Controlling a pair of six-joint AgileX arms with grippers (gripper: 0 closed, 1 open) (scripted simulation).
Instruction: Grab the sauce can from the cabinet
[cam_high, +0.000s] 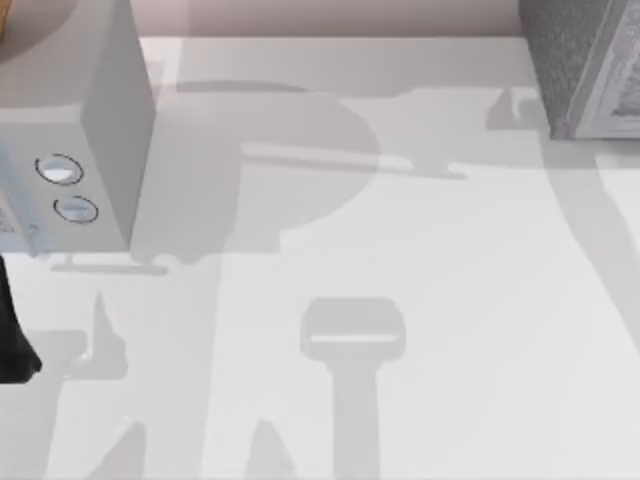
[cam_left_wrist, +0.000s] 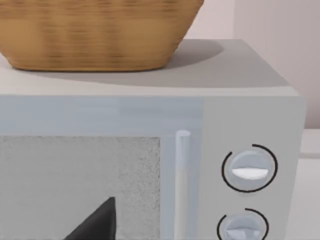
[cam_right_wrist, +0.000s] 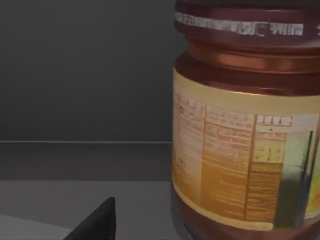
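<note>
The right wrist view looks into a dim grey space, with the sauce can (cam_right_wrist: 245, 125) standing upright very close in front of the camera. Its dark maroon lid sits above a tan-orange label printed with small text. One dark fingertip (cam_right_wrist: 97, 224) of the right gripper pokes up beside the can and apart from it; whether the jaws are wide or narrow I cannot tell. Behind the can lie a flat grey floor and a plain dark back wall.

The left wrist view faces the front of a microwave (cam_left_wrist: 250, 110), level with its door. A dark fingertip (cam_left_wrist: 97, 222) of the left gripper shows against the speckled door window; its jaw state cannot be told either. Past it are the door handle (cam_left_wrist: 182, 170) and two round knobs (cam_left_wrist: 249, 168), and a woven basket (cam_left_wrist: 95, 32) rests on top.

From above, the white table (cam_high: 400, 250) carries the microwave (cam_high: 90, 120) at its left and a grey cabinet (cam_high: 585, 65) at its far right corner. A dark piece of the left arm (cam_high: 12, 330) sits at the left edge.
</note>
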